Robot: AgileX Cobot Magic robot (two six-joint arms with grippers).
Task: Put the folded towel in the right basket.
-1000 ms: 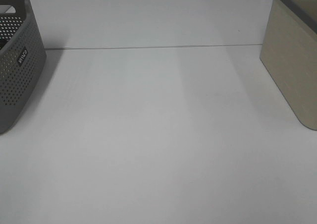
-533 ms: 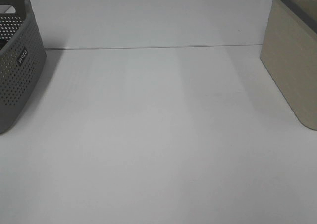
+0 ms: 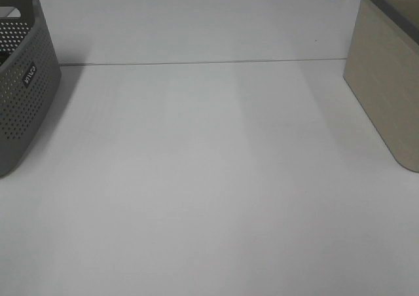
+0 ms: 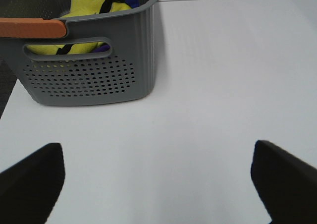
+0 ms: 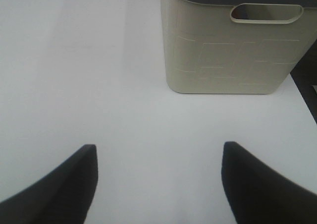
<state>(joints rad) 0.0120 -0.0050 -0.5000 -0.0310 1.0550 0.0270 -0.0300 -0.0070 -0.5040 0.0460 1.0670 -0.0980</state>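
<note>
Lying in basket [image 4: 99, 75]: yellow cloth [image 4: 89, 6], axis unclear

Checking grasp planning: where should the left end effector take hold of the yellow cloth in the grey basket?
Probably grip the yellow cloth at its bunched top, descending through the grey basket's open top; the walls block any sideways approach.

a plain white table [image 3: 209, 178] fills the high view under soft, even light. one thin seam [image 3: 196, 63] runs straight across its far part.
</note>
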